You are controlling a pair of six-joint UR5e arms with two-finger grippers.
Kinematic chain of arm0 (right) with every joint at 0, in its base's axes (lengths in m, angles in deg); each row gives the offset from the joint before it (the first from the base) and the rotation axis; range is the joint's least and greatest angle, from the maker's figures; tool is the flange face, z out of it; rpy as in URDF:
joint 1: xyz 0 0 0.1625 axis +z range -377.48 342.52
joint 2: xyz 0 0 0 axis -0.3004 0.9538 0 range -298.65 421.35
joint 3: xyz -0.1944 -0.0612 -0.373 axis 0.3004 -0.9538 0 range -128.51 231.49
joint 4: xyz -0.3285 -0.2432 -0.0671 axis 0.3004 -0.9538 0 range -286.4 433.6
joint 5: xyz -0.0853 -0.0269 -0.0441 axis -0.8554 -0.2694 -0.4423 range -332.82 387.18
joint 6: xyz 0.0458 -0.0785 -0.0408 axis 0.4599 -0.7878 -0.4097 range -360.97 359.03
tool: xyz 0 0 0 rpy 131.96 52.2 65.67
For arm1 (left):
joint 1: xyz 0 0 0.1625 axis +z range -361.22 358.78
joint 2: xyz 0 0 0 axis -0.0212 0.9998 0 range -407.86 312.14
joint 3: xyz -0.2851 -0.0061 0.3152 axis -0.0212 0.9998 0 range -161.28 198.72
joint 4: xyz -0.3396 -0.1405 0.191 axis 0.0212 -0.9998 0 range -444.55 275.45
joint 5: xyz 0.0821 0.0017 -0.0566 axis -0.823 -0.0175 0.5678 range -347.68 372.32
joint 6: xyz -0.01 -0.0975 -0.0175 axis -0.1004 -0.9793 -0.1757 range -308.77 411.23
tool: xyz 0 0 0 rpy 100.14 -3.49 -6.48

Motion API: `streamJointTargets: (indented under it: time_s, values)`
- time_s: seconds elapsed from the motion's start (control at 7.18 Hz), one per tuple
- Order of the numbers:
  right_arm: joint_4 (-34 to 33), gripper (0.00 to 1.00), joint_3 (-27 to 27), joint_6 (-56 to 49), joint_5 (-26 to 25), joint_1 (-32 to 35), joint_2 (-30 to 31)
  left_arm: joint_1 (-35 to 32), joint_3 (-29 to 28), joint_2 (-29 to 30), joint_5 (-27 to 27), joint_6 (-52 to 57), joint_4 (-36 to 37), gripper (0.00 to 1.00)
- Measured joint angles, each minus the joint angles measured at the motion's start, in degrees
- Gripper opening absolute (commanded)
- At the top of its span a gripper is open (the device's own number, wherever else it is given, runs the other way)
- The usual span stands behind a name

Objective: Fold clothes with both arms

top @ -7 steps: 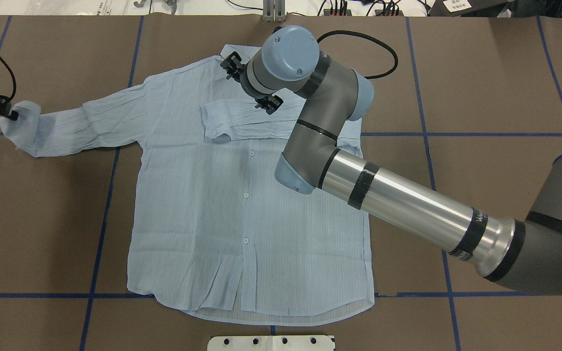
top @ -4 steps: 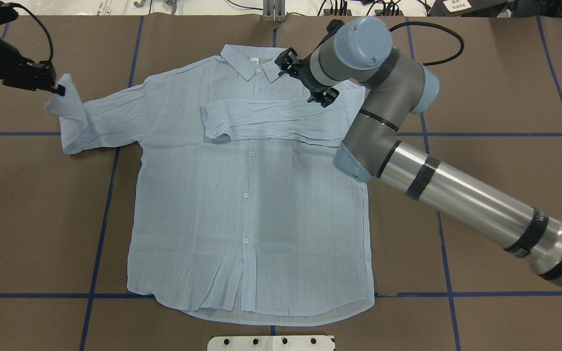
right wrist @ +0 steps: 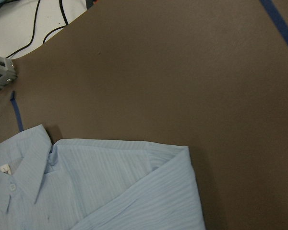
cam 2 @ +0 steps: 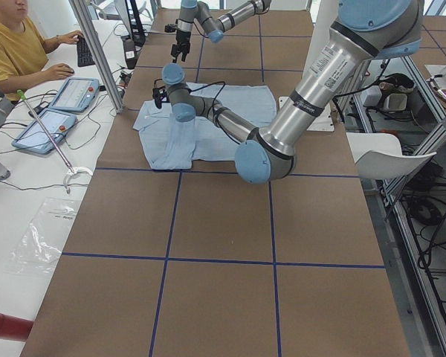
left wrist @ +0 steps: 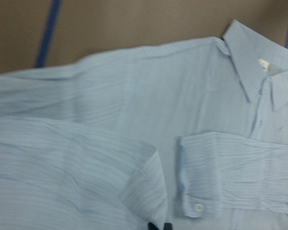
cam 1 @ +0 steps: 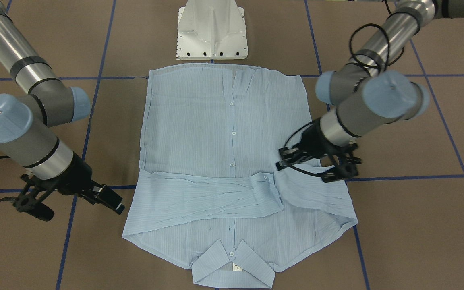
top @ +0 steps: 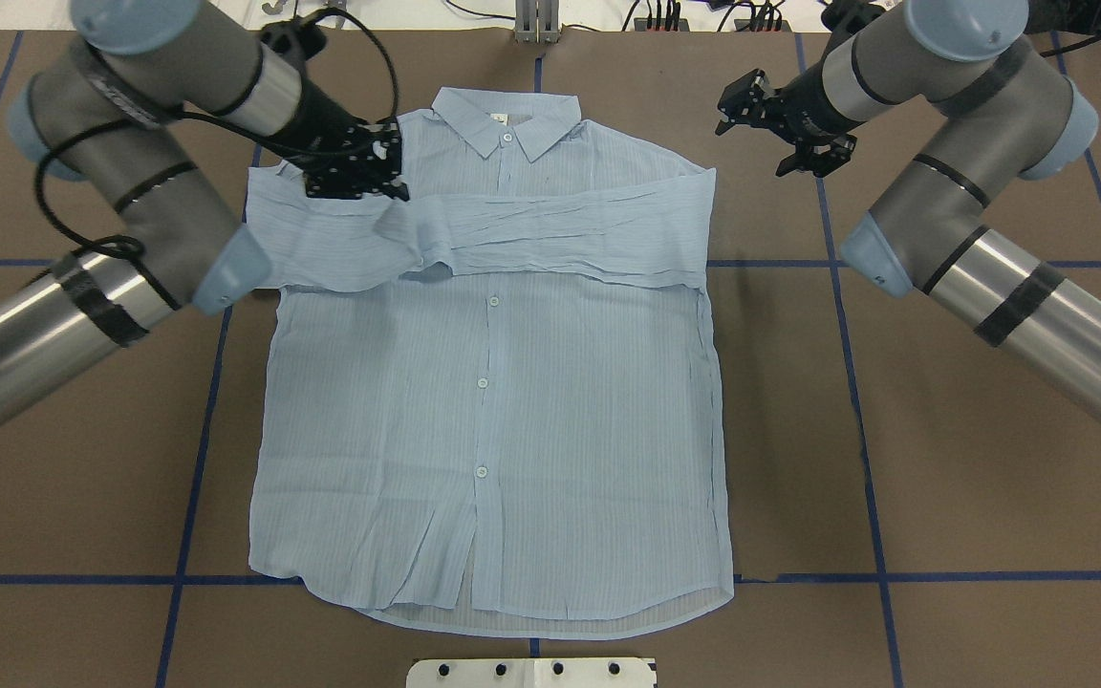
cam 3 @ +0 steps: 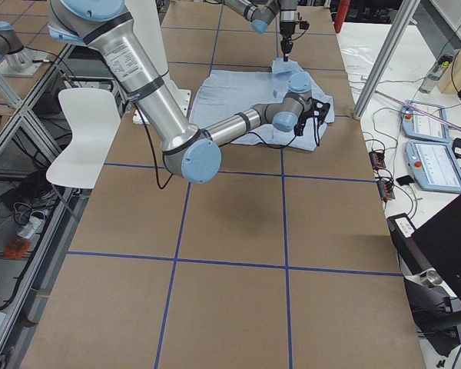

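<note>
The light-blue shirt (top: 484, 401) lies flat, buttoned side up, collar (top: 507, 115) at the far edge. Its left sleeve (top: 560, 234) lies folded across the chest. My left gripper (top: 388, 191) hovers over the shirt's right shoulder, shut on the right sleeve (top: 321, 239) at its cuff (left wrist: 144, 191), which is folded inward. In the front-facing view the left gripper (cam 1: 281, 165) holds that sleeve (cam 1: 316, 193) just above the cloth. My right gripper (top: 768, 119) is open and empty, off the shirt beside its left shoulder; it also shows in the front-facing view (cam 1: 116, 204).
The white pedestal base (cam 1: 212, 32) stands at the near edge behind the shirt's hem. Blue tape lines cross the brown table (top: 942, 382). An operator (cam 2: 15, 37) sits with tablets (cam 2: 48, 126) at the far side. A white chair (cam 3: 81, 131) stands beside the table.
My left gripper carried the right sleeve from far out on the left inward over the shirt's shoulder. My right gripper drew back to the right, off the shirt, leaving the left sleeve folded.
</note>
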Motion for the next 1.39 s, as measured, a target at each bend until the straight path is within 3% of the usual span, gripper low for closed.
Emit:
streamJointTargets:
  time_s: [0.28, 0.7, 0.97, 1.25, 1.39]
  values:
    - [0.3, 0.99, 0.1, -3.6, 0.7, 1.0, 2.4, 5.2, -8.7, 11.5, -7.1, -6.9, -0.2, 0.15]
    - [0.6, 1.00, 1.0, -4.2, 0.3, 1.0, 4.5, 10.3, -12.5, 16.8, -14.5, -8.4, -0.9, 0.99]
    - [0.6, 1.00, 3.1, -3.4, -1.1, -0.6, 5.8, 12.6, -12.5, 17.5, -18.1, -8.2, -1.9, 0.99]
    - [0.1, 1.00, 9.0, 1.5, -9.0, -7.3, 8.3, 12.9, -9.3, 15.9, -18.6, -8.2, -2.2, 0.95]
    - [-2.4, 1.00, 14.4, 5.7, -13.8, -12.2, 10.3, 12.7, -4.2, 11.8, -18.5, -8.0, -2.2, 0.93]
